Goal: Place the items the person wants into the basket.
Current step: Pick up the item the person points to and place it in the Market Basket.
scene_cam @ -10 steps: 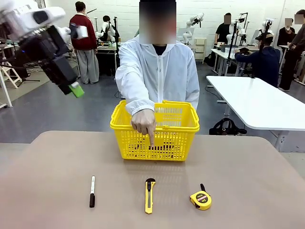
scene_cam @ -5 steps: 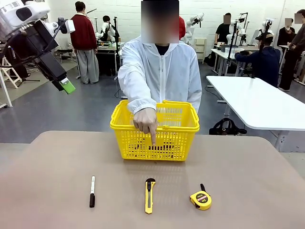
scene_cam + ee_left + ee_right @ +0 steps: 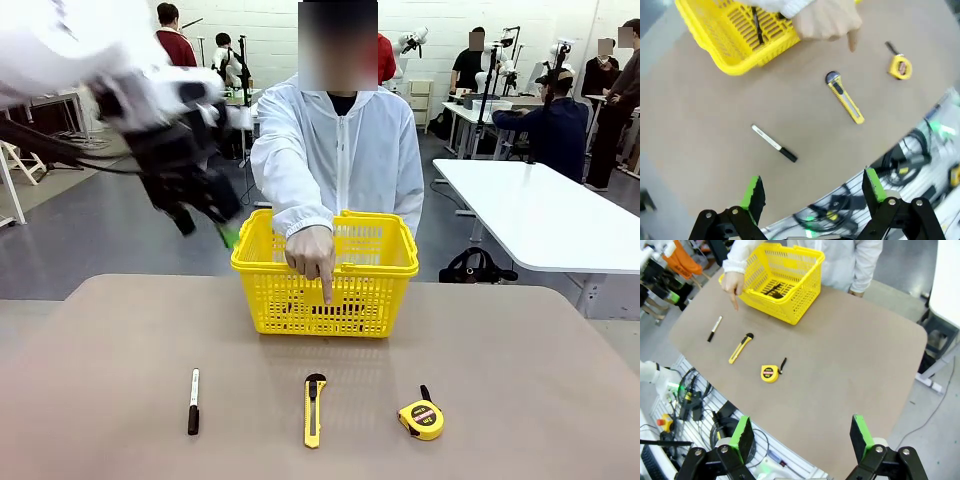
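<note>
A brown worktop (image 3: 520, 380) is carrying a yellow basket (image 3: 375, 270) at its far middle. The left gripper (image 3: 812, 179) and right gripper (image 3: 801, 420) are hovering, fingers spread and empty. The person's hand (image 3: 310, 252) is pointing toward the yellow box cutter (image 3: 314, 408), which is lying on the worktop. A black pen (image 3: 756, 25) is lying in the basket, so the task is seemingly half done.
</note>
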### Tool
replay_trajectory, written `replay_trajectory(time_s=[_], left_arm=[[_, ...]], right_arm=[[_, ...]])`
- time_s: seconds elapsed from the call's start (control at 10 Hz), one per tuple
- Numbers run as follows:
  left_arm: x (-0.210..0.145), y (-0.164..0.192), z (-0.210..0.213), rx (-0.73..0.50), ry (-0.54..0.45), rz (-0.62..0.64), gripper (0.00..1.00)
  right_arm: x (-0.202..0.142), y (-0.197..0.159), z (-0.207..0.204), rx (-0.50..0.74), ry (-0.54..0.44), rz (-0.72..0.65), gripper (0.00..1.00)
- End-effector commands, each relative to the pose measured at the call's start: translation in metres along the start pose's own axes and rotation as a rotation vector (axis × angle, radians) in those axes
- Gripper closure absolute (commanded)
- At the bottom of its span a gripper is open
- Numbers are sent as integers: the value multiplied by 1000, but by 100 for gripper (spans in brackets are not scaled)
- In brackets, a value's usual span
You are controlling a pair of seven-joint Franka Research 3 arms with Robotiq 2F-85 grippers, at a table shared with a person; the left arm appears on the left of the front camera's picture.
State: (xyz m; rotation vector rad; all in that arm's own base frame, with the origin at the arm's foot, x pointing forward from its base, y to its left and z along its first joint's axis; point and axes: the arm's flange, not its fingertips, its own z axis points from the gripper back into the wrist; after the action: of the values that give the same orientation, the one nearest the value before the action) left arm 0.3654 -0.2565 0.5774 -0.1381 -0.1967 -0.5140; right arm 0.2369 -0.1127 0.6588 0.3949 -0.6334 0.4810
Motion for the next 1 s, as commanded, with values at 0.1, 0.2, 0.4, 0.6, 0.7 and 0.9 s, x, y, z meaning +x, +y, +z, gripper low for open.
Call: replay_trajectory(time_s=[0.1, 0.2, 0.4, 0.6, 0.7, 0.9], left_arm=[[23, -31, -63, 124, 145, 216, 0], [31, -39, -83, 136, 169, 265, 0], [35, -58, -110, 121, 147, 313, 0], [44, -62, -122, 72, 114, 335, 0], [44, -65, -126, 51, 123, 346, 0], [42, -62, -126, 76, 137, 315, 0]], right_arm=[[-3, 0, -3, 4, 0, 3, 0], [-3, 0, -3, 4, 0, 3, 0], [-3, 0, -3, 4, 0, 3, 0], [-3, 0, -3, 4, 0, 3, 0], [-3, 0, -3, 4, 0, 3, 0], [-3, 0, -3, 4, 0, 3, 0]])
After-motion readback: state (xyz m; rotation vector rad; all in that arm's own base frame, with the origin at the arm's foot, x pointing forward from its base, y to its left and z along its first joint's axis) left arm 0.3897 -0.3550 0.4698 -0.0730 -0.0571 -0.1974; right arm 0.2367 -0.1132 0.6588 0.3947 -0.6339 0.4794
